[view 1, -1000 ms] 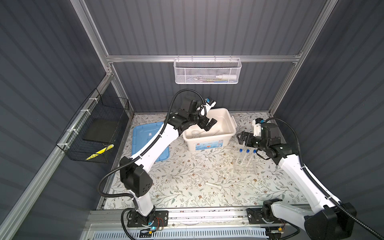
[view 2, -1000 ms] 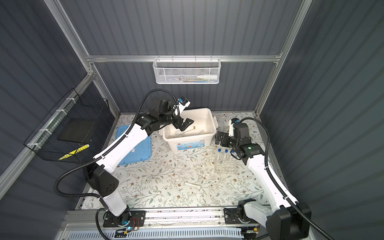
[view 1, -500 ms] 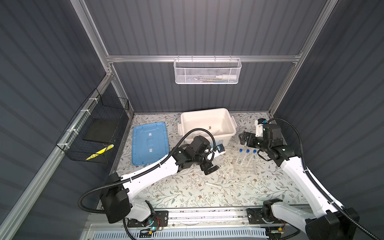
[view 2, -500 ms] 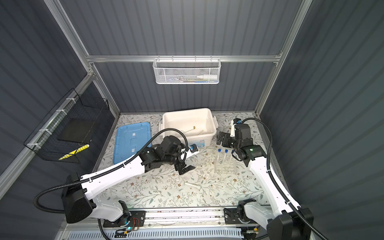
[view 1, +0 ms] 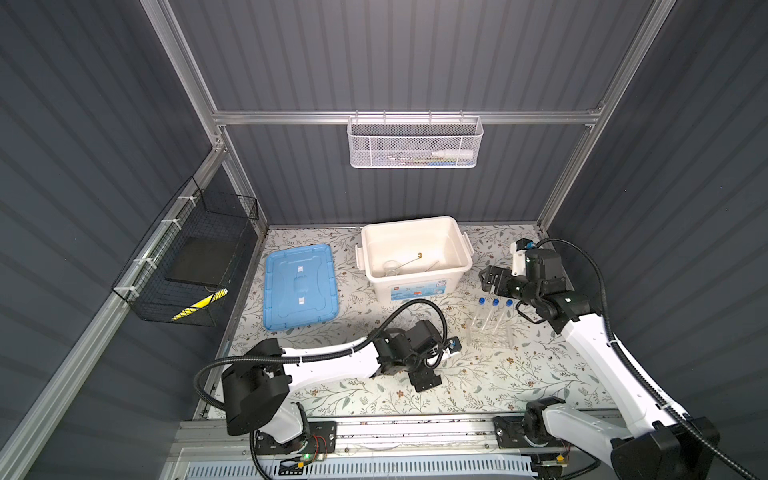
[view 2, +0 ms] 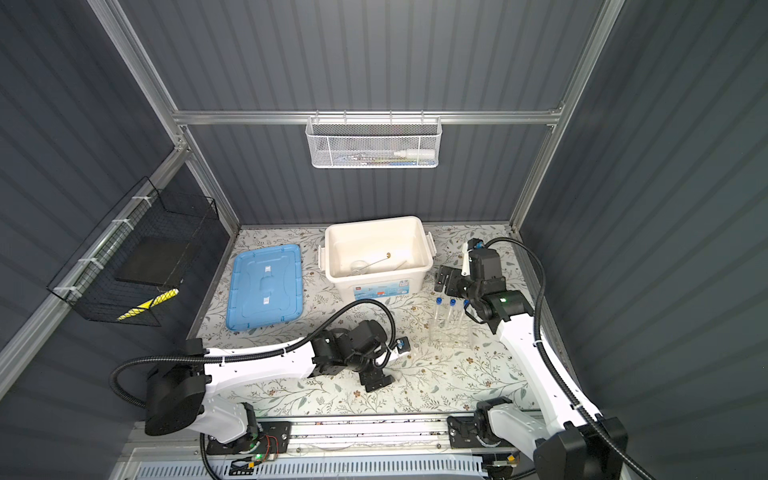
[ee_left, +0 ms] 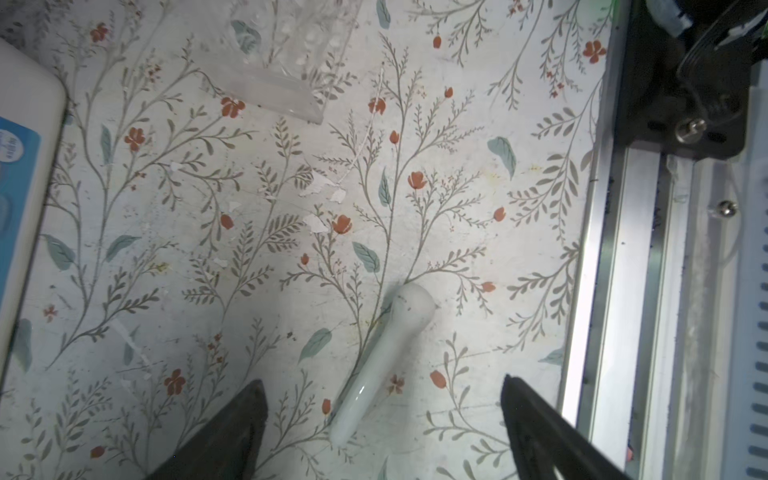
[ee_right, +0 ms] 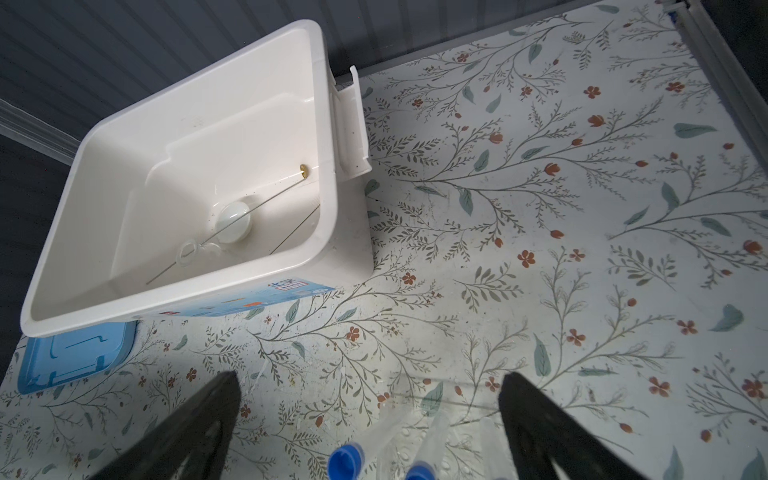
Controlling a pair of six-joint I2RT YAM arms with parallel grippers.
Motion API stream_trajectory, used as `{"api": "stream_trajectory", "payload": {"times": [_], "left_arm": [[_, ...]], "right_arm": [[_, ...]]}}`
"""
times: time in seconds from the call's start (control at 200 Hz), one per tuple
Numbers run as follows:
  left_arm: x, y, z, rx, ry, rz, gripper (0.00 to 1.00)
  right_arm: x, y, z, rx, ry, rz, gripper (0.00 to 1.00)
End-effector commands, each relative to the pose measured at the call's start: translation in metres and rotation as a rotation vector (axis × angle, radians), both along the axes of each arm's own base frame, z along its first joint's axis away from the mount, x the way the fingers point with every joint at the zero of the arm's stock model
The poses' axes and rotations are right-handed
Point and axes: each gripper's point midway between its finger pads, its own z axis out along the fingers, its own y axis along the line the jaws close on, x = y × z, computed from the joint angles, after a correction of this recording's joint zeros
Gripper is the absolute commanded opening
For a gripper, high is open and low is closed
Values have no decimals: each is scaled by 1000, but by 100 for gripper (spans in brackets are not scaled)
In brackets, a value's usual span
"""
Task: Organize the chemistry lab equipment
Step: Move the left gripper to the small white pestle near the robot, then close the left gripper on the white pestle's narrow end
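Spreading a floral pattern, the bench [view 1: 519, 374] sits boxed in by dark ribbed walls [view 1: 395, 62]. The white pestle [ee_left: 382, 361] lies flat under the left hand [ee_left: 381, 380], which is spread wide and empty. The right hand [ee_right: 370, 374] hangs open above the racked test tubes [view 1: 494, 309].

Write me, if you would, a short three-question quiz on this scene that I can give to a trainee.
1. True or false: the blue lid is closed on the white tub.
2. What lies on the table between the open jaws of the left gripper? A a funnel; B the white pestle; C a thermometer.
3. How many blue-capped test tubes stand in the clear rack?
Key: 1 false, the lid lies flat on the table beside the open tub. 2 B. 3 three.
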Motion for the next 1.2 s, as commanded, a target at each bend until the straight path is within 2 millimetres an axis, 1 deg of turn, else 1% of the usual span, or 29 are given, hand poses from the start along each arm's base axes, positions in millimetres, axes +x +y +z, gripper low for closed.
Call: {"api": "stream_trajectory", "payload": {"times": [0.0, 0.145, 0.335, 0.385, 0.455, 0.49, 0.585, 0.7, 0.84, 1.01, 1.065, 1.196], "left_arm": [[2, 2, -16, 37, 5, 16, 84], [1, 3, -31, 72, 15, 4, 75], [2, 1, -42, 83, -8, -42, 72], [3, 0, -47, 92, -8, -50, 69], [2, -1, -54, 113, 3, -66, 61], [1, -1, -58, 123, 5, -73, 59], [4, 0, -64, 137, -4, -79, 59], [12, 2, -65, 128, 8, -59, 57], [13, 3, -70, 140, 49, -57, 44], [16, 6, -79, 150, 72, -33, 21], [19, 7, -77, 137, 76, -19, 17], [34, 11, -69, 106, 67, 33, 12]], "right_arm": [[-3, -5, 6, -21, -13, -9, 99], [-4, -7, 5, -29, -10, -14, 99], [-4, -7, 4, -32, -8, -16, 99], [-4, -8, 4, -32, -8, -16, 99], [-4, -8, 4, -33, -8, -18, 99], [-5, -8, 3, -34, -6, -19, 99], [-5, -10, 3, -41, -8, -25, 99], [-5, -11, 2, -45, -3, -32, 99], [-6, -12, 0, -53, -2, -33, 99], [-6, -14, -1, -60, -1, -38, 99], [-6, -14, -1, -62, -2, -37, 99], [-6, -15, -1, -66, -4, -39, 99]]}}
